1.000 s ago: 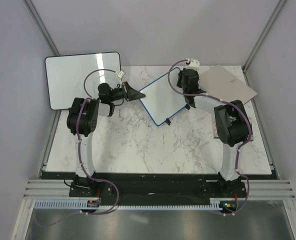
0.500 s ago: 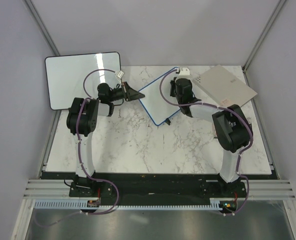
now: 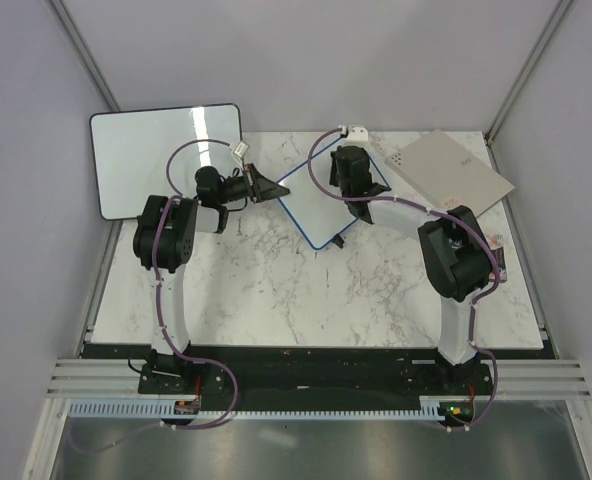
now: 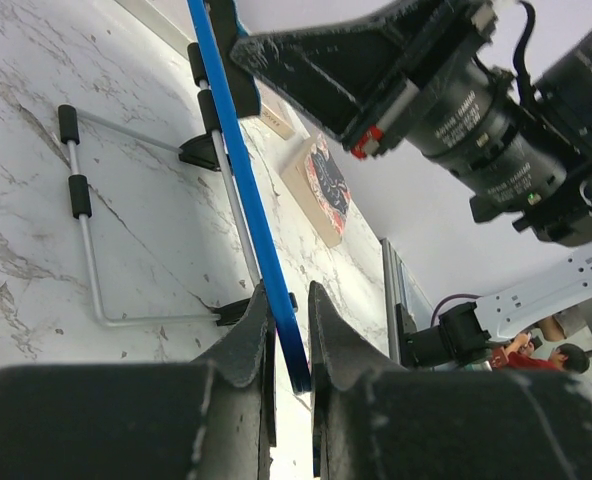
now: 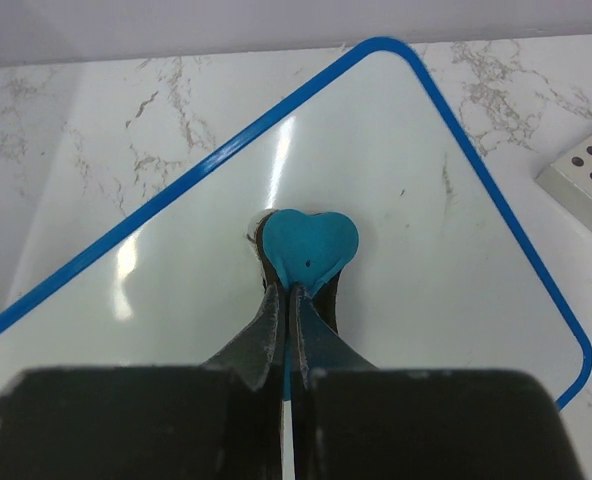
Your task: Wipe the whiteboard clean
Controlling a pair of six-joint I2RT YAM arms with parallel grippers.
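Observation:
The small blue-framed whiteboard (image 3: 314, 205) stands tilted on a wire stand in the middle of the marble table. Its white face (image 5: 396, 230) looks blank in the right wrist view. My left gripper (image 3: 266, 187) is shut on the board's blue left edge (image 4: 261, 250) and steadies it. My right gripper (image 3: 354, 185) is shut on a blue heart-shaped eraser (image 5: 308, 243), which presses on the board's face near its middle. The wire stand (image 4: 86, 240) with black feet shows behind the board in the left wrist view.
A larger black-framed whiteboard (image 3: 166, 155) lies at the back left, overhanging the table. A beige perforated panel (image 3: 446, 170) lies at the back right, close to the small board. A small printed box (image 4: 321, 185) lies on the table to the right of the board.
My right gripper has swept left across the board's face with the eraser, from its right edge toward its middle. The left gripper has not moved.

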